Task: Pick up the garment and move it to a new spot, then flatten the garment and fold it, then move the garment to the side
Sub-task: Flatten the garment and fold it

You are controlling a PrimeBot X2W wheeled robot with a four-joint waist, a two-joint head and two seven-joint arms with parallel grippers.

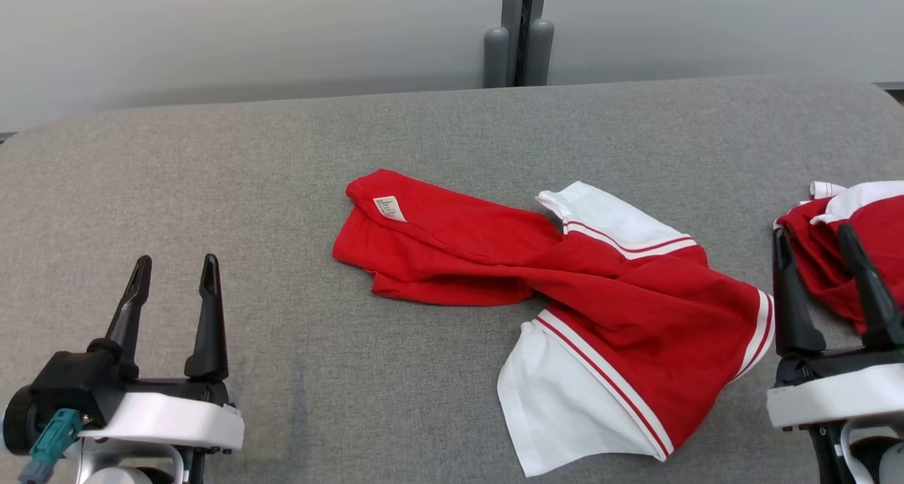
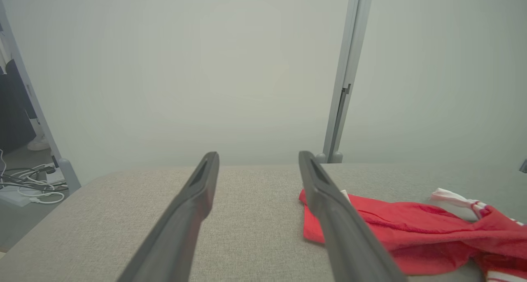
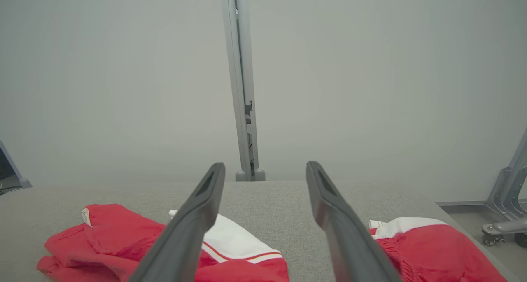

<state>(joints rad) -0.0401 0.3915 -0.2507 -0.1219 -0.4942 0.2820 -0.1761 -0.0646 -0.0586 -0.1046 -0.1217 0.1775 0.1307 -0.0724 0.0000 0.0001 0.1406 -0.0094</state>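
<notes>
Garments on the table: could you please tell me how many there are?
2. One garment lies crumpled centrally; a second garment sits far right, partly behind the right claw.

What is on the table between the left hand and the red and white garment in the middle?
Nothing: in the head view, a bare stretch of grey table lies between the left hand and the garment.

A grey fabric desk [image 1: 212, 159] is stretching under and ahead of the left hand [image 1: 177, 258] and the right hand [image 1: 811, 229], with wall panels [image 1: 247, 32] and a grey post [image 1: 524, 18] standing past its far edge. A second red-and-white garment [image 1: 879, 212] is lying bunched just ahead of the right hand, and white cables [image 2: 33, 187] are trailing on the floor [image 2: 20, 220] well to the left hand's left.
</notes>
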